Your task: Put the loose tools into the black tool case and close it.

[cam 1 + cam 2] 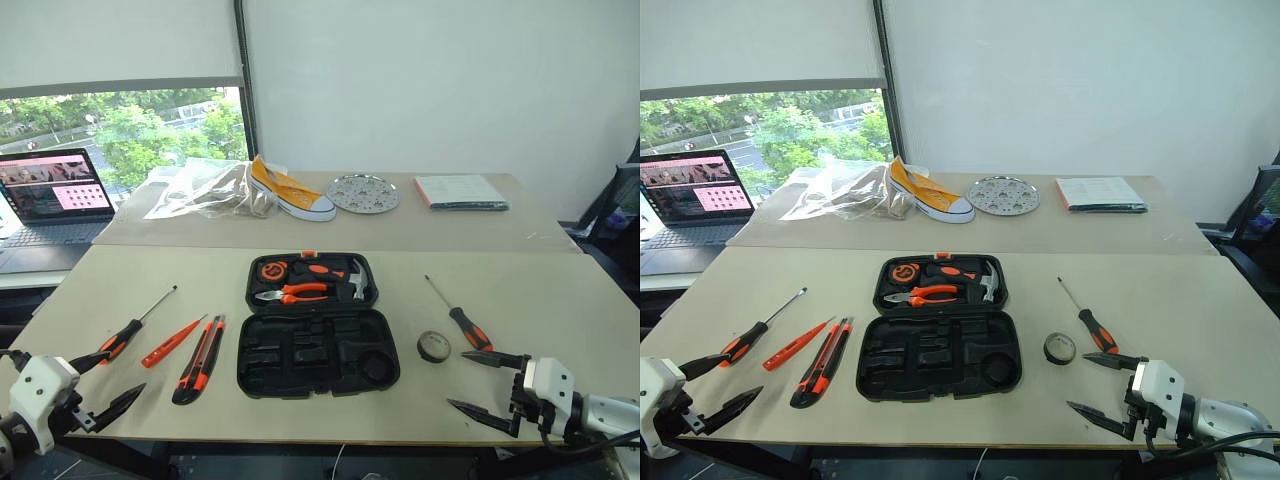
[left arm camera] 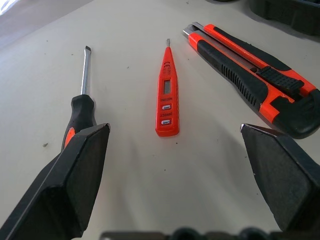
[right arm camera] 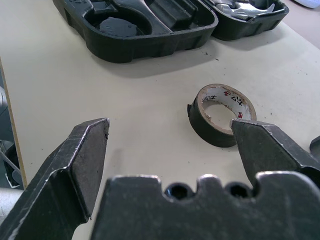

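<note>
Right wrist view: right tool (image 3: 170, 150) spread apart, empty, near the black tape roll (image 3: 220, 114) lying flat on the tabletop (image 3: 100, 95) beside the open tool case (image 1: 318, 350). Roll looks light, stiff; pinch across its rim. Left tool (image 2: 175, 165) likewise apart.

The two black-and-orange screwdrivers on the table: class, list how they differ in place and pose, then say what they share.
The left screwdriver lies left of the tool case, beside the slim orange screwdriver; the right screwdriver lies right of it, by the tape roll. The left one's tip points away and rightward; the right one's tip points away and leftward. Both lie flat and loose, with long shafts and handles towards the robot.
</note>
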Robot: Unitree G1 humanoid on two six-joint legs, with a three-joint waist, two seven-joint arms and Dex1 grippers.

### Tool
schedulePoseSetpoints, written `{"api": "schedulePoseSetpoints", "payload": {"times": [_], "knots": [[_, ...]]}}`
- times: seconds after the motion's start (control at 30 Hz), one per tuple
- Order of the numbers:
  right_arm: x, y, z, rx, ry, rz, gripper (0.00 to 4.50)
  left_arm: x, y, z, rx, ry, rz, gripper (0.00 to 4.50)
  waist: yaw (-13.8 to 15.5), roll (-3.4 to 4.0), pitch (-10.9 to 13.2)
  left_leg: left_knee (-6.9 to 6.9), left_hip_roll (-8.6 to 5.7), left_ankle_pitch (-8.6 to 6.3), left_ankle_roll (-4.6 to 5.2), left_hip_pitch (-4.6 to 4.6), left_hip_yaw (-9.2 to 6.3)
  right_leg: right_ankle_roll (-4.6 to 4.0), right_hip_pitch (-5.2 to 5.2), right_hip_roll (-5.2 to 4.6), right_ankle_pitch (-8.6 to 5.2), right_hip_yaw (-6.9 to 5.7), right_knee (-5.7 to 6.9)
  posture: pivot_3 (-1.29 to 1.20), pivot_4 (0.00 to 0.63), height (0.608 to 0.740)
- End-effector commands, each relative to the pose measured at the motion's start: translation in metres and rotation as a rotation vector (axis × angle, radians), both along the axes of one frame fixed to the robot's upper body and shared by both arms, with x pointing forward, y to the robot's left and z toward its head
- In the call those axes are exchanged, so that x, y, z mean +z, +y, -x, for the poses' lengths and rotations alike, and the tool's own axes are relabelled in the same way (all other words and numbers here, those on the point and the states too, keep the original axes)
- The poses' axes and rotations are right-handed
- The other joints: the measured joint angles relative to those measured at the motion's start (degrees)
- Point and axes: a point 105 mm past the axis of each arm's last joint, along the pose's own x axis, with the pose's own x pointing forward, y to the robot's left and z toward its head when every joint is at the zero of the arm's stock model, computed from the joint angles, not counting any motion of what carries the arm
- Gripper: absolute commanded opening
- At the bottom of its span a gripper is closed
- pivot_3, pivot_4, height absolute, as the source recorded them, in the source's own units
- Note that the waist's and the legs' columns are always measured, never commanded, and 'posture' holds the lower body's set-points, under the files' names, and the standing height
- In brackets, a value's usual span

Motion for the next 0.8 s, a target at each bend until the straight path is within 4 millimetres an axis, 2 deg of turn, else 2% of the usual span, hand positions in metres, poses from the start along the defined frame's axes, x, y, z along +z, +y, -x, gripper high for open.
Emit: {"api": "schedulePoseSetpoints", "payload": {"times": [0.03,0.1,0.17,0.23,0.3,0.4,0.47,0.53,0.67,0.8], "knots": [[0.019,0.019,-0.009,0.032,-0.053,-0.055,4.50,0.010,0.004,0.008,0.060,-0.048,0.078,4.48,0.0,0.00,0.0,0.00,0.00,0.00,0.00,0.00,0.00,0.00,0.00,0.00,0.00,0.00,0.00,0.00,0.150,0.740],[0.037,0.052,-0.019,0.065,-0.112,-0.139,4.50,0.007,0.023,0.030,0.213,-0.049,0.189,4.48,-1.0,-0.01,0.0,0.00,0.03,0.00,0.00,0.00,0.03,0.00,-0.04,-0.05,0.01,0.05,0.00,0.00,0.150,0.740],[0.046,0.069,-0.020,0.087,-0.161,-0.189,4.50,0.000,0.033,0.045,0.300,-0.035,0.218,4.48,-1.8,-0.05,0.0,-0.01,0.21,0.01,-0.07,-0.13,0.07,-0.03,0.00,-0.09,0.01,0.28,0.03,0.00,0.150,0.740],[0.055,0.084,-0.016,0.133,-0.196,-0.265,4.50,-0.006,0.043,0.057,0.375,-0.021,0.229,4.48,-1.6,-0.07,0.0,-0.04,0.19,0.04,-0.17,0.00,-0.12,0.27,-0.07,-0.07,-0.26,0.15,0.03,0.00,0.150,0.740],[0.064,0.093,-0.009,0.178,-0.216,-0.345,4.50,-0.012,0.053,0.067,0.450,-0.012,0.245,4.48,-0.6,-0.08,0.0,-0.04,0.13,0.06,-0.19,0.00,-0.12,-0.12,-0.08,0.13,-0.07,-0.05,0.07,0.00,0.150,0.740],[0.072,0.100,-0.005,0.212,-0.181,-0.443,4.50,-0.020,0.067,0.079,0.567,0.021,0.345,4.48,0.7,-0.10,0.0,-0.02,0.07,-0.03,-0.03,-0.03,-0.06,-0.14,-0.09,0.07,-0.08,-0.09,0.01,0.00,0.150,0.740],[0.070,0.096,-0.007,0.194,-0.191,-0.449,4.50,-0.013,0.071,0.070,0.599,0.004,0.410,4.48,1.2,-0.24,-0.1,0.04,0.03,-0.09,0.08,-0.04,-0.06,-0.25,-0.06,-0.02,-0.15,-0.08,0.00,0.00,0.150,0.740],[0.067,0.094,-0.007,0.186,-0.191,-0.439,4.50,0.000,0.070,0.053,0.588,-0.016,0.440,4.48,1.5,-0.32,-0.2,0.09,0.00,-0.14,0.18,-0.04,-0.08,-0.41,-0.02,-0.07,-0.26,-0.10,0.00,0.00,0.150,0.740],[0.058,0.092,-0.003,0.201,-0.166,-0.407,4.50,0.027,0.063,0.003,0.516,0.011,0.452,4.48,1.9,-0.60,-0.3,0.16,0.00,-0.07,0.07,-0.04,-0.16,-0.34,0.05,-0.06,-0.19,-0.16,0.08,0.00,0.150,0.740],[0.054,0.091,-0.004,0.200,-0.159,-0.391,4.50,0.030,0.054,-0.038,0.462,0.143,0.400,4.48,1.3,-0.74,-0.5,0.15,-0.02,-0.01,-0.04,0.01,-0.14,-0.11,0.07,-0.03,-0.02,-0.17,0.18,0.00,0.150,0.740]]}}
